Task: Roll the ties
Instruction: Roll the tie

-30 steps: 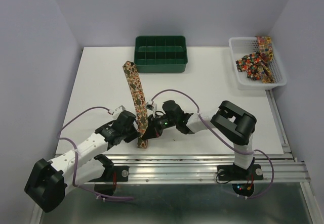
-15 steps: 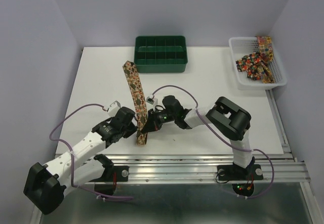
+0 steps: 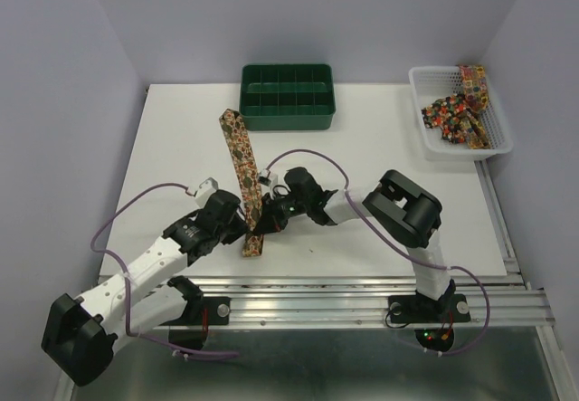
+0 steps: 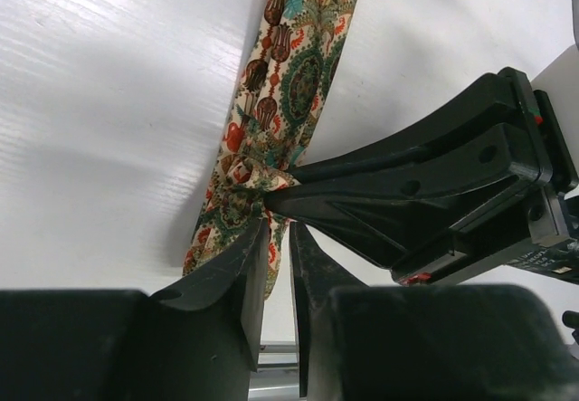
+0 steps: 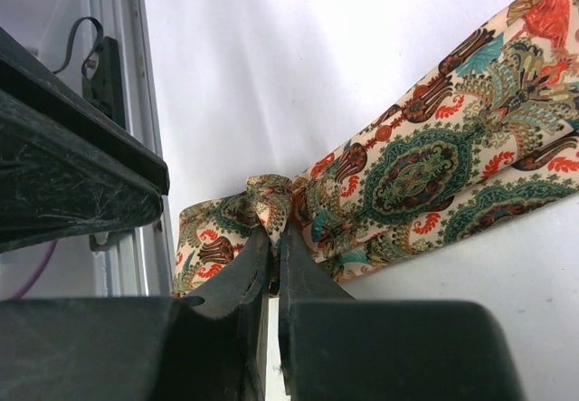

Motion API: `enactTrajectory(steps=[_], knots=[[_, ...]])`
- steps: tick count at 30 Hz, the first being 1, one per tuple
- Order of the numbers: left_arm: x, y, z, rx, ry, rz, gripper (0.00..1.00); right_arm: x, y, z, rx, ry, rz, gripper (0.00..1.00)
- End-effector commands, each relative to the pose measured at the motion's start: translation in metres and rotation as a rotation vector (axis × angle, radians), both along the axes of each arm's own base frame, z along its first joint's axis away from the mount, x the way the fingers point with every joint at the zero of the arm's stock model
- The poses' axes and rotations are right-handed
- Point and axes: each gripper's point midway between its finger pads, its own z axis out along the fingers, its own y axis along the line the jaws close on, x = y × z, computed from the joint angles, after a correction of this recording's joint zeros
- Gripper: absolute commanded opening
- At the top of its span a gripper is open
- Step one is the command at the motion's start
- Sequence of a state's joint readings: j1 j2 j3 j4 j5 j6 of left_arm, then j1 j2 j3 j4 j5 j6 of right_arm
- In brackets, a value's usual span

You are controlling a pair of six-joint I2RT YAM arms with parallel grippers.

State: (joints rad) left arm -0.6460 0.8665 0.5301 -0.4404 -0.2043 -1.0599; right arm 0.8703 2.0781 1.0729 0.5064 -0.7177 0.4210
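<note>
Across the white table (image 3: 389,193), boxed in by pale lilac walls (image 3: 298,12) on three sides, one patterned tie (image 3: 240,161) lies stretched out from near the green compartment tray (image 3: 287,68) at the far edge down toward the aluminium rail (image 3: 362,292) along the near edge. Both arms meet over its near part. The right gripper (image 5: 274,247) is closed tight on a small gathered fold of the fabric, which puckers up between its tips while the rest of the strip lies flat on the table. The left gripper (image 4: 278,238) faces it from the other side, its fingers only a slit apart, with light showing through the gap; their tips sit just beside the pinched bunch, and no cloth shows between them (the wrist view is close, so a light touch cannot be ruled out). More printed ties (image 3: 452,111) lie heaped in the white mesh basket (image 3: 416,84) at the far right corner, one draped over its back rim.
</note>
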Motion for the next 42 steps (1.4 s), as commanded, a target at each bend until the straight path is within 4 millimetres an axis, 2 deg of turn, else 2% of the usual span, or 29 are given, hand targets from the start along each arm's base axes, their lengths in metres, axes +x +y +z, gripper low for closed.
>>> enactTrajectory(steps=[1,6,16,26,33,37,42], knots=[[0.007,-0.008,0.004,-0.018,-0.025,-0.028,0.27,0.014,0.003,0.006,-0.003,-0.107,0.018,0.01],[0.009,-0.010,-0.006,-0.001,0.001,-0.029,0.27,0.014,0.003,0.002,-0.010,-0.117,0.029,0.01],[0.007,-0.008,-0.027,0.043,0.077,0.001,0.27,0.028,0.002,-0.010,-0.062,-0.138,-0.030,0.02],[0.006,-0.009,-0.038,0.052,0.104,-0.007,0.25,0.029,0.001,-0.017,-0.080,-0.122,-0.044,0.07],[0.008,-0.012,-0.047,0.076,0.135,-0.024,0.18,0.035,-0.002,-0.018,-0.099,-0.144,-0.085,0.22],[0.007,-0.015,-0.052,0.079,0.153,-0.042,0.14,0.038,-0.002,-0.014,-0.093,-0.155,-0.102,0.39],[0.004,-0.015,-0.058,0.087,0.173,-0.052,0.12,0.037,0.001,0.001,-0.054,-0.159,-0.101,0.40]])
